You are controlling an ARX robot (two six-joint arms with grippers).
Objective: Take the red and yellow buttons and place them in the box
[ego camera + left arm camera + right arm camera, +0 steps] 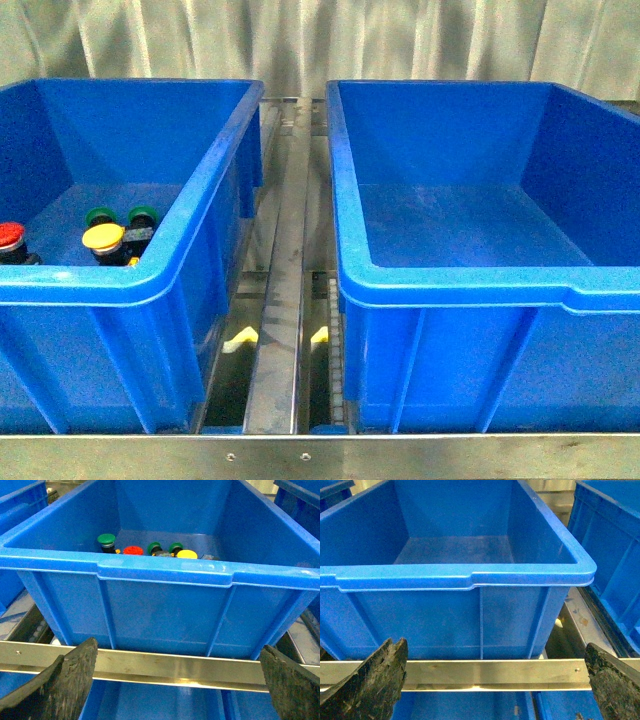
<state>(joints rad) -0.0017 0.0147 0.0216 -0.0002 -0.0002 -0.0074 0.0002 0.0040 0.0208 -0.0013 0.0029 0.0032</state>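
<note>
Left wrist view: third green button (106, 540)

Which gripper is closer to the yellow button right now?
Left. The left gripper hangs outside the near wall of the left bin, which holds the yellow button; the right gripper hangs outside the right bin.

The box (470, 288) and its twin bin (100, 285) are smooth, glossy plastic, the frame rail (320, 455) is brushed, shiny metal, and the left gripper's fingers (65, 685) look rough, pitted and matt black.
</note>
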